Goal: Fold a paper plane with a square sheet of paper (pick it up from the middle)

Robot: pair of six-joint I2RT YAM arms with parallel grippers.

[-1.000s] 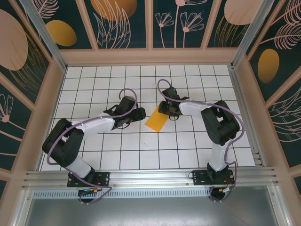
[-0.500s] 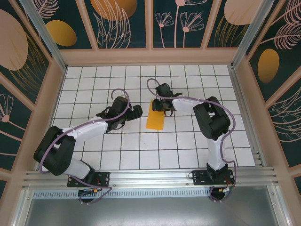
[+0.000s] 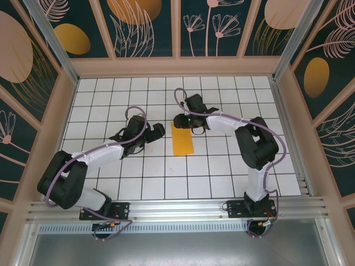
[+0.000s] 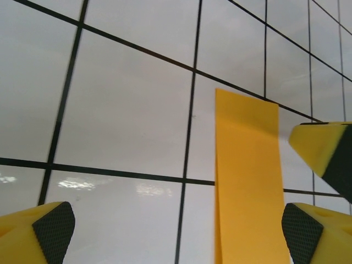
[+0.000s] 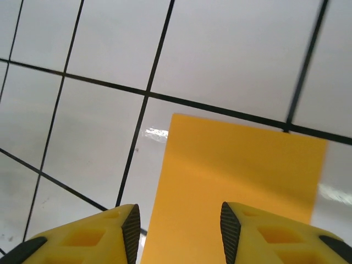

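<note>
Mid-tabletop [image 3: 111, 177], the sheet of paper [image 3: 182, 140] lies flat, folded to a narrow rectangle with its long axis running near to far. Right tool [image 3: 182, 121] hovers at the far short edge, jaws partly apart, nothing clamped. Left tool [image 3: 157, 131] sits just left of the sheet, jaws spread wide, empty.

Judgement: the next crease is in hand. To do it well, pin the sheet with one tool so it cannot skate on the glossy tiles. Lift a single layer at a corner and align it to the fold before pressing. Risk: catching both layers.
</note>
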